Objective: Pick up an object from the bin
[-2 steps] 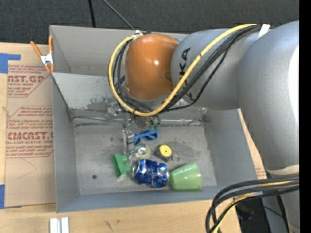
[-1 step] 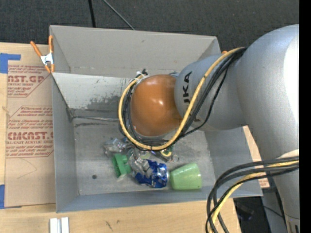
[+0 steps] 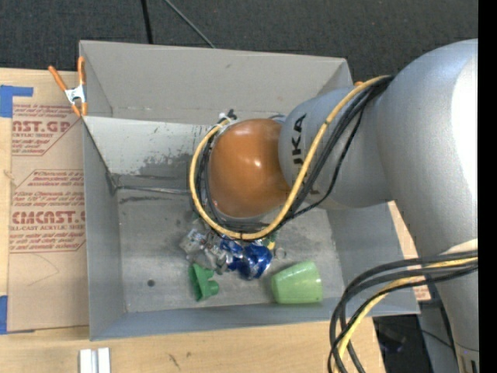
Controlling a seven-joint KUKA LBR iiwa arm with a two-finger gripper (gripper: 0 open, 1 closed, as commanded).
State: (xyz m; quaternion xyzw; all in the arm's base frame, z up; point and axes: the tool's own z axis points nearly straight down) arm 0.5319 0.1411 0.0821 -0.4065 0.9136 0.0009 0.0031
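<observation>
Three things sit at the front of the bin (image 3: pixel 144 239), and the gripper (image 3: pixel 208 249) is down beside the blue crumpled one (image 3: pixel 248 259), open or closed I cannot tell, so a firm close and lift looks next.

The setting looks like a robotics lab or test cell, not a home or a shop. A bulky silver-grey industrial robot arm (image 3: pixel 419 130) with black KUKA lettering (image 3: pixel 297 142) reaches in from three o'clock. Yellow and black cables (image 3: pixel 388 278) loop along it, and a glossy orange dome cover (image 3: pixel 245 165) sits at its wrist. It hangs over a grey sheet-metal bin (image 3: pixel 101 231) at the centre, which holds a small heap of loose odds and ends (image 3: pixel 248 259) toward six o'clock. A dark carpet-like floor (image 3: pixel 311 14) lies at twelve o'clock.
</observation>
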